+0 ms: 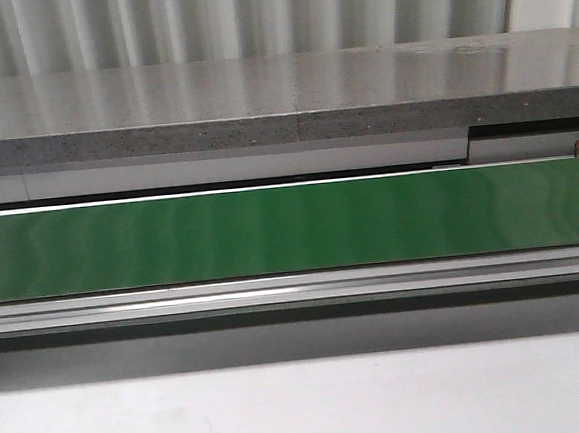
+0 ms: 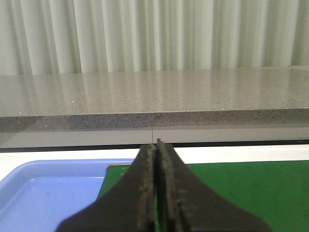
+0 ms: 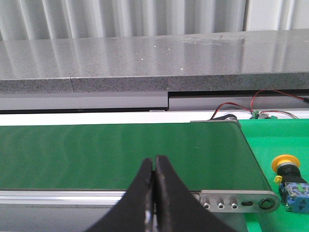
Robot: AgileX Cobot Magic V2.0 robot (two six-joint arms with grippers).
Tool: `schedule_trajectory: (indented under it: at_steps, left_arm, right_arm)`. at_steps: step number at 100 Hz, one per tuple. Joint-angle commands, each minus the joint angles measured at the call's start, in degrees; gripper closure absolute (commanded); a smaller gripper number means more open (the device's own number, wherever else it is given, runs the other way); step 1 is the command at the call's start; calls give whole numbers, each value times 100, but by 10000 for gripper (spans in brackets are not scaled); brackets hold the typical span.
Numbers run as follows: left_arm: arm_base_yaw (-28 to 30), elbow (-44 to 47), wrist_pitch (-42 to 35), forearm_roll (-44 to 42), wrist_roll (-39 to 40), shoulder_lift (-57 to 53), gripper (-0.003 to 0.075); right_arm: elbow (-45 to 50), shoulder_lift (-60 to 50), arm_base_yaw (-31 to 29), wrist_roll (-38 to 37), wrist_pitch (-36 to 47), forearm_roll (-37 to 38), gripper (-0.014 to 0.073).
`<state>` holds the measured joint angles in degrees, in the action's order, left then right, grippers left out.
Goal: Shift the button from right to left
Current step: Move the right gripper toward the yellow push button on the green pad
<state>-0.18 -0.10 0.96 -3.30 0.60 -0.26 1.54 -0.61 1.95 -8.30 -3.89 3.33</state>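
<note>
Looking forward over the surface [image 1: 304, 406] in the front view, only the green belt [image 1: 290, 228] running edge to edge and the grey stone ledge [image 1: 280, 97] behind it show; neither arm nor the button appears, so any reach planned from this view alone would be blind. Through the left wrist view, the left pincer [image 2: 155, 145] is pressed closed and empty above the belt's left end, with a blue tray [image 2: 48, 193] just beside that end, a likely drop place; a release near the tray's rim could let the part tip onto the belt. Through the right wrist view, the right pincer [image 3: 154, 162] is likewise closed on nothing above the belt's near edge, while the button [image 3: 288, 181] sits on a green mat [image 3: 285, 140] beyond the belt's right end, near the metal end block [image 3: 236, 203]. Its domed yellow cap may slip between closing fingers, and red wires [image 3: 260, 99] at the far edge could snag a careless approach.
</note>
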Motion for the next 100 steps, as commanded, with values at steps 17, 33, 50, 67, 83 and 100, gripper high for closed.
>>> schedule_trajectory:
  at_steps: [17,33,50,67,83,100]
  left_arm:
    - [-41,142,-451,29,27,-207,740]
    - [-41,142,-451,29,27,-207,740]
    - [-41,142,-451,29,27,-207,740]
    - [-41,142,-451,29,27,-207,740]
    - [-41,142,-451,29,27,-207,740]
    - [-41,142,-451,29,27,-207,740]
  right_arm:
    - [-94,-84,-41,18,477,52,661]
    - [-94,-84,-41,18,477,52,661]
    - [-94,-84,-41,18,477,52,661]
    - [-104,-84,-41,18,575,52,661]
    - [-107,-84,-41,18,976,52,661]
    - [-496,-84,-41,18,468,-273,661]
